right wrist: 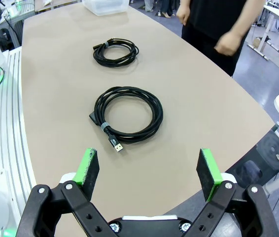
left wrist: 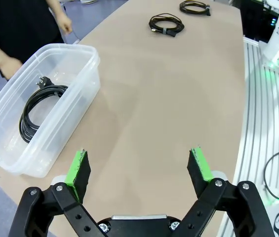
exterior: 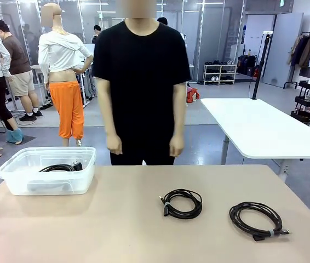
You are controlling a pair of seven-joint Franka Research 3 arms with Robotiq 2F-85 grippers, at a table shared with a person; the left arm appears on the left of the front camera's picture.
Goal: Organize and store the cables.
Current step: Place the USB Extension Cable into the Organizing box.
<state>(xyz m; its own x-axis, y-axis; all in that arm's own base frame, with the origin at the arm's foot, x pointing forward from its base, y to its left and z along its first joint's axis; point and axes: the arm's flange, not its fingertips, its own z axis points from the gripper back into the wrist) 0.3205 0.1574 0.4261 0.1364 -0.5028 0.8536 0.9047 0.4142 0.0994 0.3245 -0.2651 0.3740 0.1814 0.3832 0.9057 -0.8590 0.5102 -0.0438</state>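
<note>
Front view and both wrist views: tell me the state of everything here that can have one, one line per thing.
Clear plastic storage bin: open, no lid, one cable inside.
Black coiled cable in the bin: wound, stored.
Black coiled cable at centre: wound, lying on the tan table, untouched.
Black coiled cable at right: wound, banded, on the table, untouched.
Left end effector: open, empty.
Right end effector: open, empty.
</note>
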